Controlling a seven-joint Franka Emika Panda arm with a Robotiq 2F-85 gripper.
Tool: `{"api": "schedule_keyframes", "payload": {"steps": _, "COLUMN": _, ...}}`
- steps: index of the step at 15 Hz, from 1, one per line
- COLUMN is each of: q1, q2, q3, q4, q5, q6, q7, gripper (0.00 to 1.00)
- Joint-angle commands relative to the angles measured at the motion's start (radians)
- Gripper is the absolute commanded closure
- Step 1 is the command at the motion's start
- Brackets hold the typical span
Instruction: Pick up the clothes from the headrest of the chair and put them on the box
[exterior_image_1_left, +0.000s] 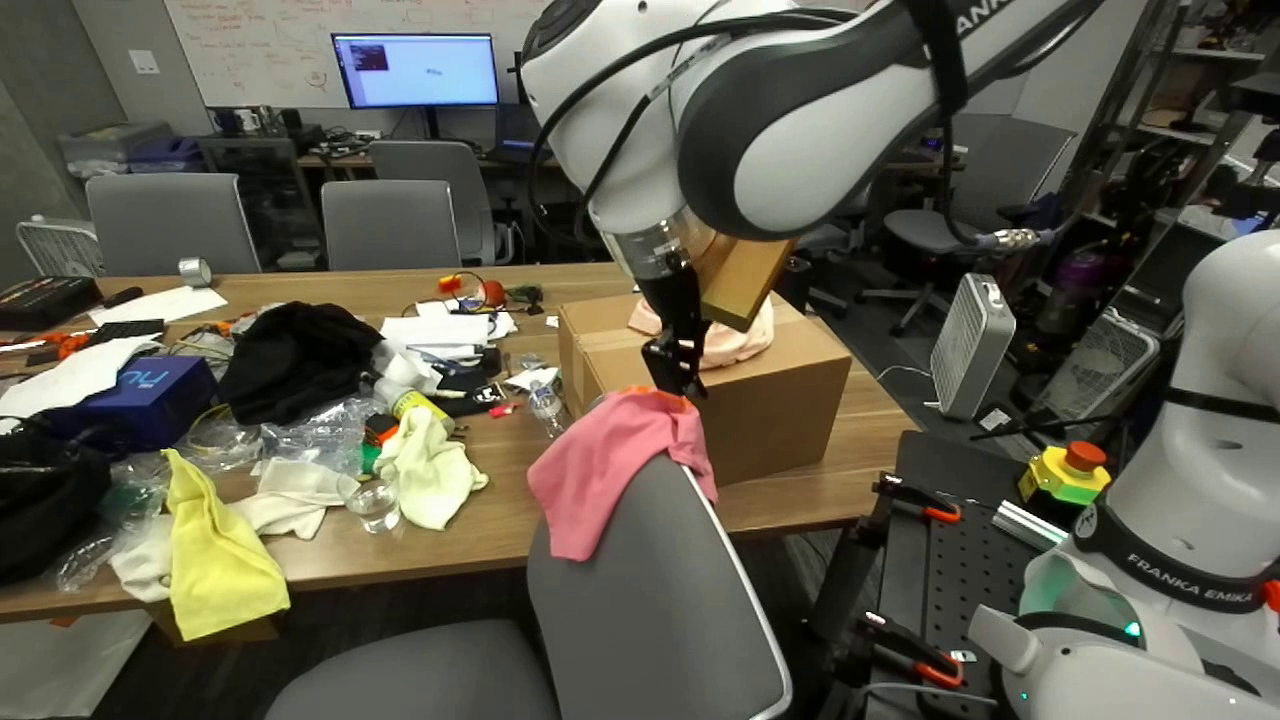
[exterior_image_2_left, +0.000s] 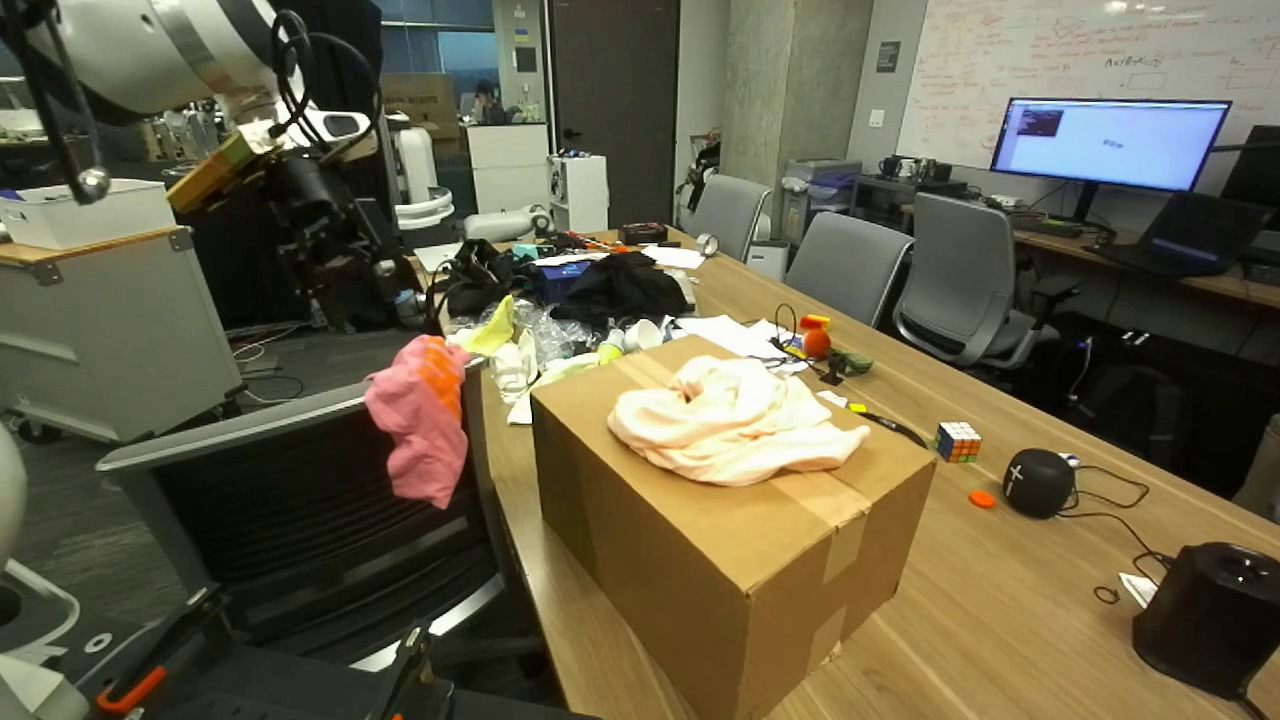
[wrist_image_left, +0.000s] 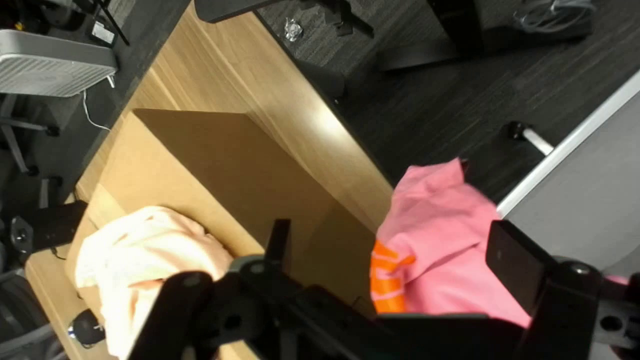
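Pink cloth (exterior_image_1_left: 610, 460) is draping over the top edge of the chair (exterior_image_1_left: 650, 620) in an exterior view; crumpled peach fabric (exterior_image_2_left: 735, 420) is lying on the cardboard box (exterior_image_2_left: 650, 580) in an exterior view. In the wrist view, the gripper (wrist_image_left: 392, 240) is gaping.

The Franka Emika Panda arm (exterior_image_1_left: 850, 140) is smooth white, with a rounded charcoal cover (exterior_image_1_left: 708, 150) rimming an oval white panel (exterior_image_1_left: 800, 180). A black cable (exterior_image_1_left: 750, 25) loops above the silvery wrist ring (exterior_image_1_left: 640, 248), and a wide black strap (exterior_image_1_left: 942, 60) wraps the arm. Pale capitals on a dark band (exterior_image_1_left: 1180, 578) read FRANKA EMIKA; a thinner black strap (exterior_image_1_left: 1225, 405) circles the white casing (exterior_image_1_left: 1165, 470) above. The Robotiq gripper (wrist_image_left: 397, 252) is black, its blocky fingers (wrist_image_left: 517, 262) flat-faced, with small round screws (wrist_image_left: 580, 269) and holes (wrist_image_left: 611, 323) behind.
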Motion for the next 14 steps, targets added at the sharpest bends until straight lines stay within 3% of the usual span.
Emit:
{"api": "schedule_keyframes", "payload": {"steps": 1, "q1": 0.031, "q2": -0.055, "q3": 0.039, "q4": -0.073, "q5": 0.059, "q6": 0.057, "q7": -0.116, "gripper": 0.00}}
{"api": "schedule_keyframes", "payload": {"steps": 6, "q1": 0.028, "q2": -0.043, "q3": 0.042, "q4": -0.146, "q5": 0.077, "q6": 0.319, "q7": -0.046, "gripper": 0.00}}
{"api": "schedule_keyframes", "payload": {"steps": 14, "q1": -0.034, "q2": -0.001, "q3": -0.023, "q4": -0.222, "q5": -0.096, "q6": 0.639, "q7": 0.144, "gripper": 0.00}}
